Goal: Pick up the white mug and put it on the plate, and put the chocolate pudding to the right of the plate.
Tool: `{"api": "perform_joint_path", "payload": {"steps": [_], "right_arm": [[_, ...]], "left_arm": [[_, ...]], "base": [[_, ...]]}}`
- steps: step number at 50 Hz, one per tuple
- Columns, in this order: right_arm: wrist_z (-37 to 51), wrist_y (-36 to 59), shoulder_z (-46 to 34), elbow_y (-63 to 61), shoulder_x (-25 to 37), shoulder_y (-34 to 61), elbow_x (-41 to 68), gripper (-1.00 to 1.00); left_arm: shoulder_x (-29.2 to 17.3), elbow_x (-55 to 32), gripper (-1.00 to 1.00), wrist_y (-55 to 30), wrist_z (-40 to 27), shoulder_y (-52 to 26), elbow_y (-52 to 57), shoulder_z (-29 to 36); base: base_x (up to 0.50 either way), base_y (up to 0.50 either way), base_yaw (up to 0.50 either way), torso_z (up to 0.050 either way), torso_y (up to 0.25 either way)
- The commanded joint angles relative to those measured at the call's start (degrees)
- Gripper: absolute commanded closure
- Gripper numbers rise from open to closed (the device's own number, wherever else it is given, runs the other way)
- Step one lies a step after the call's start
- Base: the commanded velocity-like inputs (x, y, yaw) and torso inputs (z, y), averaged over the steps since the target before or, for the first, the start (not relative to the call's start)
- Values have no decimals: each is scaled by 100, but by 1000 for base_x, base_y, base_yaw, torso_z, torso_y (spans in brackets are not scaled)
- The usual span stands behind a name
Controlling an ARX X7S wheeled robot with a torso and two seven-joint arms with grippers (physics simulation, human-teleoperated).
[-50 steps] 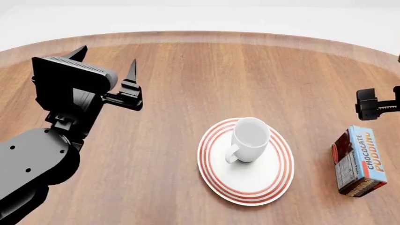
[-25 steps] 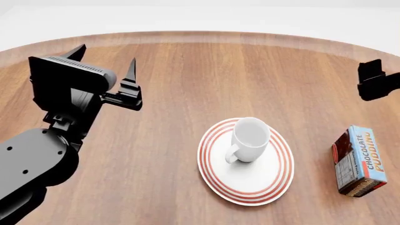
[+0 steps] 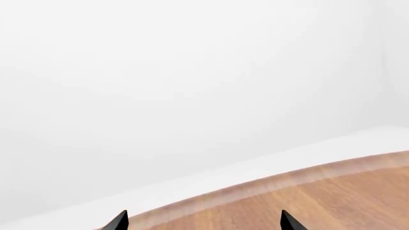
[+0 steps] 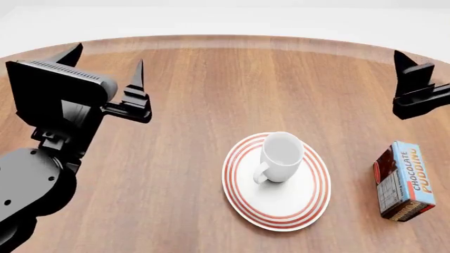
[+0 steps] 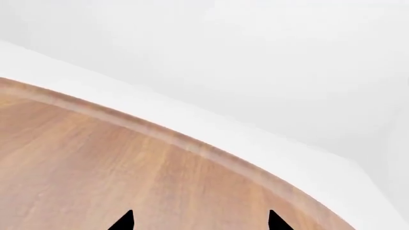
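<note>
The white mug (image 4: 281, 157) stands upright on the plate (image 4: 307, 199), a white disc with red rings, and its handle points toward the near left. The chocolate pudding (image 4: 404, 180) lies flat on the wood to the right of the plate, a clear gap away. My left gripper (image 4: 105, 58) hovers open far to the left of the plate, holding nothing. At the right edge my right gripper (image 4: 422, 66) is partly cut off, beyond the pudding and apart from it. Both wrist views show only spread fingertips over bare wood: left gripper (image 3: 203, 223), right gripper (image 5: 200, 223).
The round wooden table (image 4: 211, 79) has a curved far edge (image 4: 225, 38) with a white floor beyond. That edge (image 3: 268, 184) also shows in the left wrist view, and the same edge (image 5: 191, 143) in the right wrist view.
My right gripper has moved away from the pudding toward the table's far side. The left arm has shifted left and a little farther back. Mug, plate and pudding have not moved.
</note>
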Motion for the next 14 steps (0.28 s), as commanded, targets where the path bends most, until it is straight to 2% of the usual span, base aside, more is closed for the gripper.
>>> {"api": "perform_joint_path", "payload": {"steps": [1,14], "right_arm": [[487,-1155,181,-691,514,-725,357,-100],[787,-2675,-45,-1114,766,-1669,104,-100]], "left_arm": [[-288,26,-100,74,-227,90,395,-80],[-830,173,-100,417,-673,390,1058,-202]], "base": [[0,0,0,0,0],[0,0,0,0,0]]}}
